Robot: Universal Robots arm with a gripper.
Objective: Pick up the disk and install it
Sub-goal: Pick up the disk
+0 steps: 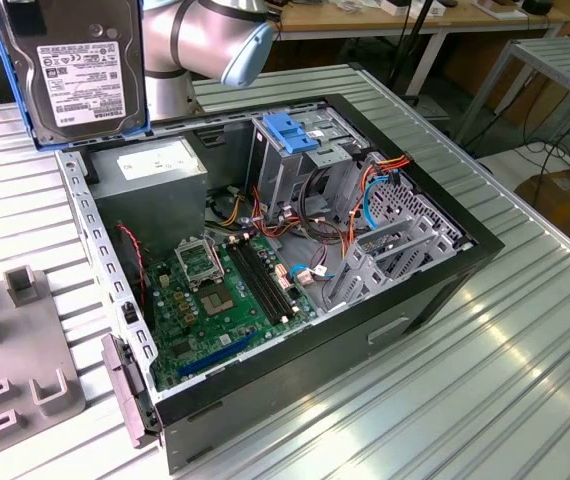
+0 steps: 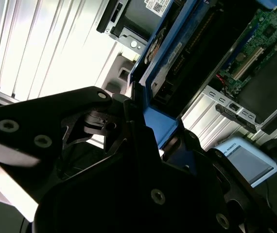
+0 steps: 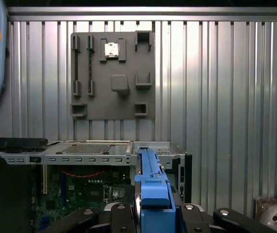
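A ribbed metal table (image 1: 525, 330) carries an open computer case (image 1: 295, 395) with the green motherboard (image 1: 215, 290) exposed. In the exterior view the disk (image 1: 75, 75) hangs in the air at about ten o'clock from the middle of the case, upright, with its white label towards the camera. The arm (image 1: 205, 45) is just beside it at three o'clock. In the first wrist view the gripper (image 3: 152, 211) is clenched on the blue frame (image 3: 152, 187) of the disk, one finger on each side. A blue latch (image 1: 293, 130) sits on the metal cage (image 1: 285, 165), at about one o'clock from the motherboard. A grey fixture plate (image 3: 112, 75) lies on the table apart from the case
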